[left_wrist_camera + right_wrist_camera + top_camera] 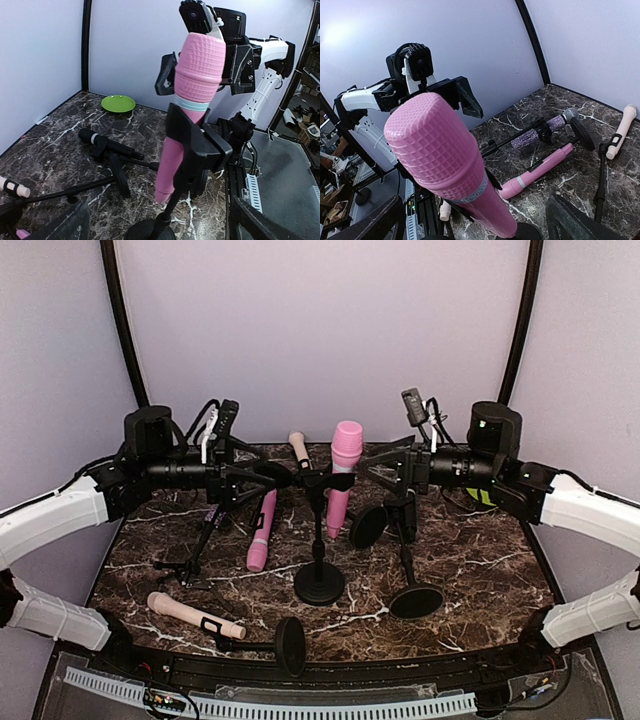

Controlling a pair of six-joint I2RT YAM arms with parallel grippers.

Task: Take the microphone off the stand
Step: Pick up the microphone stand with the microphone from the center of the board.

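A pink microphone [345,455] stands upright in the black clip [322,480] of a stand with a round base [319,583] at mid-table. My left gripper [283,476] hovers just left of the clip, open, with nothing in it. To the right of the microphone head, my right gripper [376,466] is open too and holds nothing. In the left wrist view the microphone [200,65] and clip [196,145] rise ahead of my open left gripper [160,227]. The right wrist view has the grid-textured head [437,145] close in front of my open right gripper [475,227].
A second pink microphone [262,530] lies on the marble left of the stand. A beige microphone [190,613] in a fallen stand lies near the front left. Another stand base [415,600] sits to the right. A green plate [118,103] is at the far right.
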